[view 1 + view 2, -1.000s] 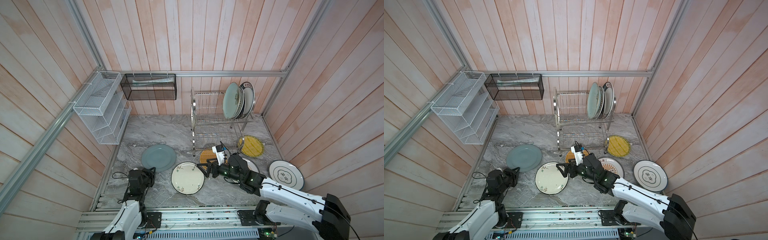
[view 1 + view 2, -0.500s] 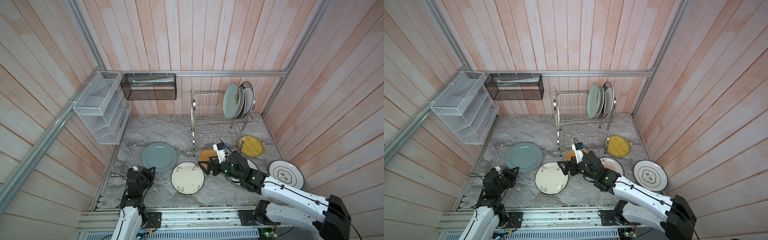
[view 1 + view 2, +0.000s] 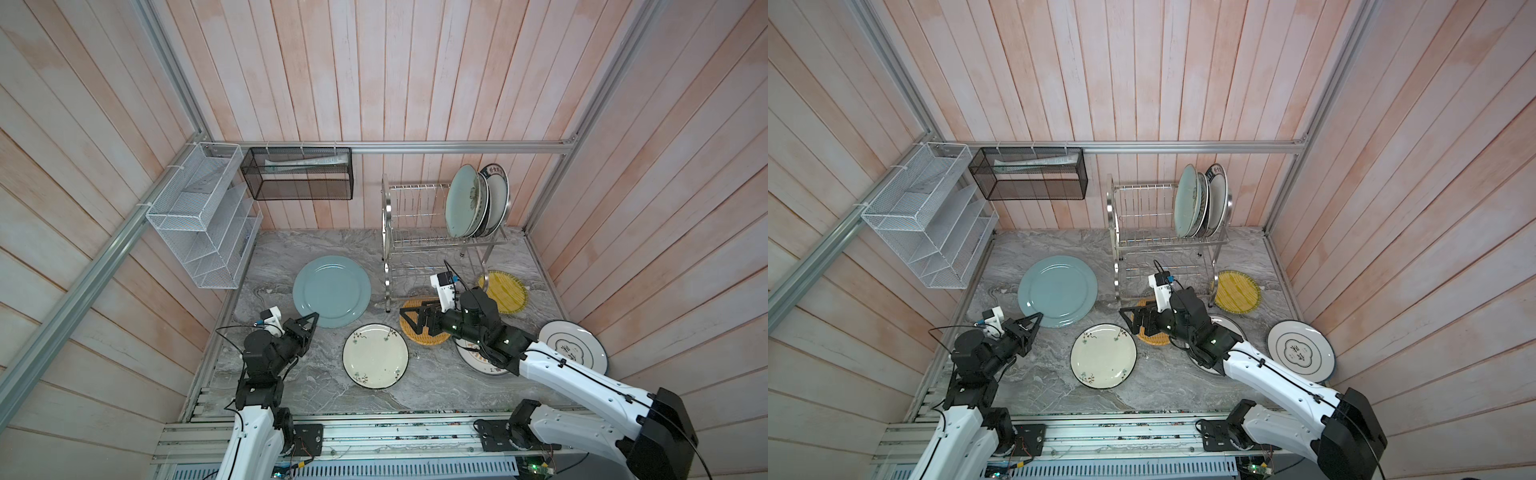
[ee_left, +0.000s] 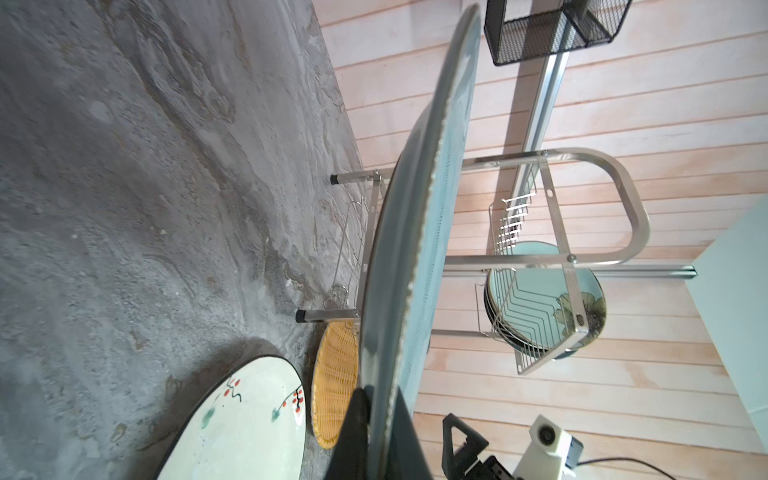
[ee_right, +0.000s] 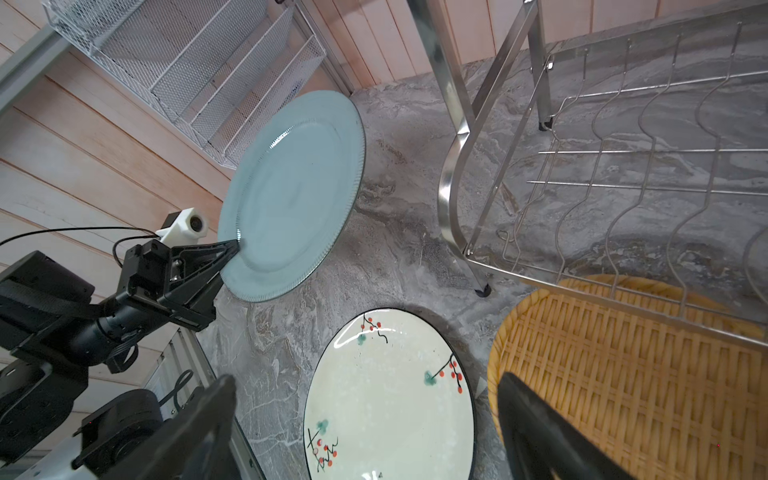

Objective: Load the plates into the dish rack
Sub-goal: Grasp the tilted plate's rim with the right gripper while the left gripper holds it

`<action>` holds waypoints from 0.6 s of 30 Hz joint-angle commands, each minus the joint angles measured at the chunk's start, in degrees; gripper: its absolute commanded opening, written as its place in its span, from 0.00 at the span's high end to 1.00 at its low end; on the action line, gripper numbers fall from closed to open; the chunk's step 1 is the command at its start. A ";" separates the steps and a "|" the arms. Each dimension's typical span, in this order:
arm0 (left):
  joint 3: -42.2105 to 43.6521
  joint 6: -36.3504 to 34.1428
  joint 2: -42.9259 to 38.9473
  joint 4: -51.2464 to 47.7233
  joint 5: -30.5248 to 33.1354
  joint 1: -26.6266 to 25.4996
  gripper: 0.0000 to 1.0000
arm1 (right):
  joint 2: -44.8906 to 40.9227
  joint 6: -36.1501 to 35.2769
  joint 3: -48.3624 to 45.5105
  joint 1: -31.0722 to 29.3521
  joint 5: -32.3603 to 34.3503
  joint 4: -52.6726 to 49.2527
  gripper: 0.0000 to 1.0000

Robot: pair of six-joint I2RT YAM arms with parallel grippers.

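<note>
Clamping the near rim of the grey-blue plate [image 3: 332, 291] between its two black fingers, the left gripper [image 3: 313, 318] is closed tight on that edge, and the plate stretches away from its tips toward the dish rack [image 3: 432, 245]. The plate is large, round and plain. It has a matte blue-grey face, a fine ribbed ring where the well meets the broad rim, and a darker edge, which the left wrist view shows almost edge-on [image 4: 415, 249]. In the right wrist view it stands tilted [image 5: 291, 195], with a shadow on the marble tabletop [image 3: 291, 386] beneath it. I cannot tell whether its far edge touches the stone. The right gripper [image 3: 415, 322] has its jaws spread wide and holds nothing. It hangs over the orange woven plate [image 3: 432, 338], which lies flat and partly under the rack's lower tier. The cream plate [image 3: 375, 356], black-rimmed with red berry sprigs, lies flat between the two grippers, just beside the right one's fingertips. Beyond the right gripper, three plates stand upright together at the far end of the rack's upper tier. The front one is a teal floral plate [image 3: 459, 201]. A yellow woven plate [image 3: 505, 293] lies past the right wrist, and a blue-ringed white plate [image 3: 573, 351] lies beside the right forearm.
</note>
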State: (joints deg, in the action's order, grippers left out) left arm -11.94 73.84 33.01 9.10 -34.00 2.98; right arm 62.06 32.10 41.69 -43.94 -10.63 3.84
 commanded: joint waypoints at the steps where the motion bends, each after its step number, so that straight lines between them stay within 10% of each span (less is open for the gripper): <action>1: -4.39 1.04 -0.07 12.07 -6.18 -1.12 1.00 | 0.39 0.31 2.35 1.34 -4.33 0.57 0.02; 18: -3.80 3.82 6.61 22.42 0.79 -18.43 1.00 | 7.13 7.06 7.54 4.96 -9.93 5.24 0.16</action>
State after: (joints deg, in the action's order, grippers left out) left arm -12.67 77.65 40.18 20.49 -34.02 -15.16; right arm 68.82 37.36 47.05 -40.91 -17.96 7.40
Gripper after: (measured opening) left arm 0.088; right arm 0.854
